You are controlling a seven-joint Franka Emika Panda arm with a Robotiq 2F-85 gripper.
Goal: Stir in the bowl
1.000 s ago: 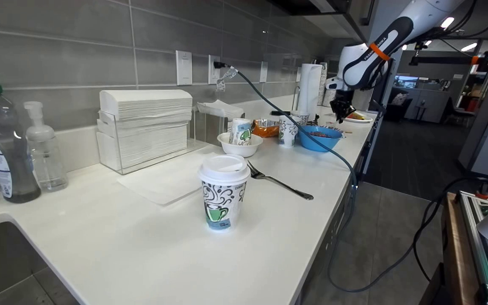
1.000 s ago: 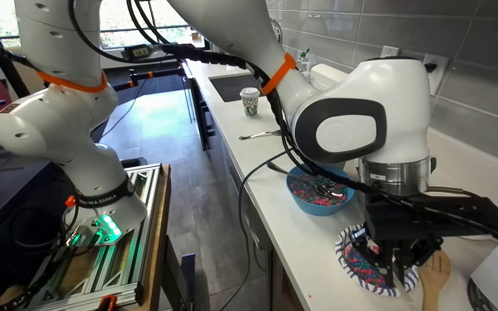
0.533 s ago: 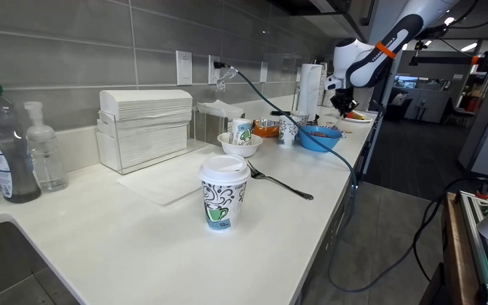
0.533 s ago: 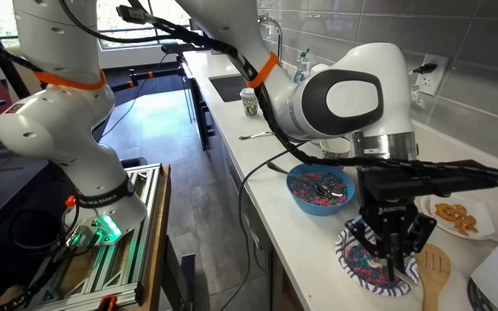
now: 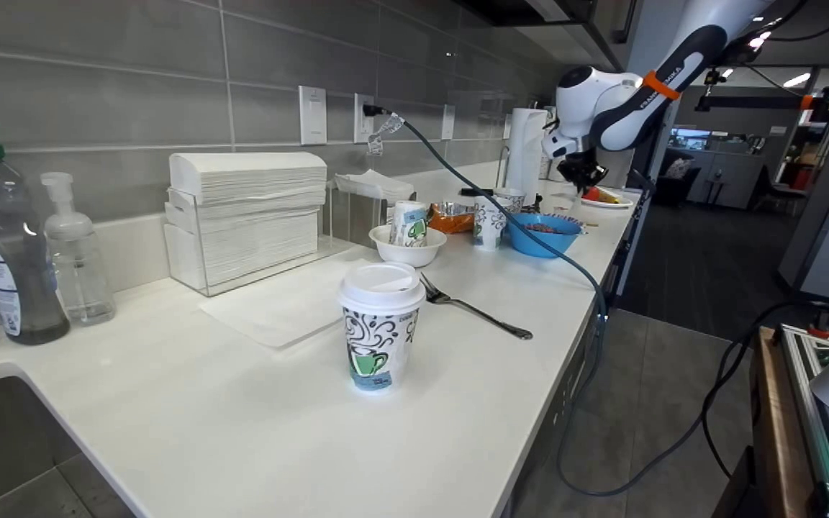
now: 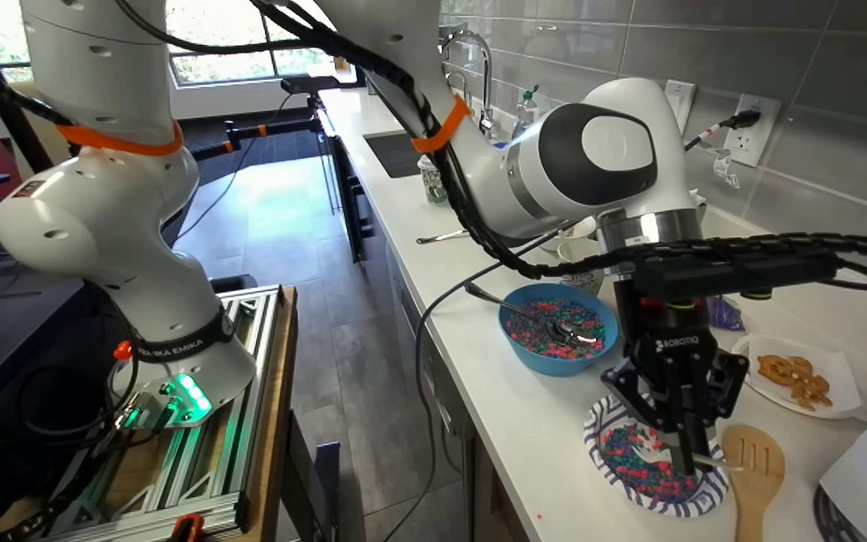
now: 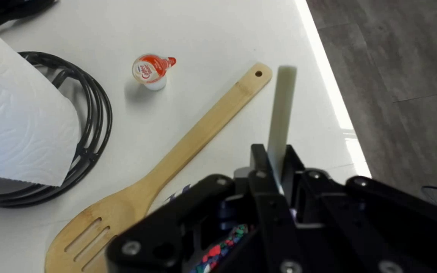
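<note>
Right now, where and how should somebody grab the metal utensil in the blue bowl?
Probably by its slim handle, from above, pinching crosswise: it slants out past the rim of the blue bowl, while the other end lies among coloured bits. The end effector should first release the pale utensil it holds.

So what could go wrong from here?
The gripper holds a slim white utensil, which could twist once it meets resistance. Lifting away might flick small colored bits from the striped bowl beneath. And if the blue bowl is stirred, the metal utensil resting in it could get in the way.
</note>
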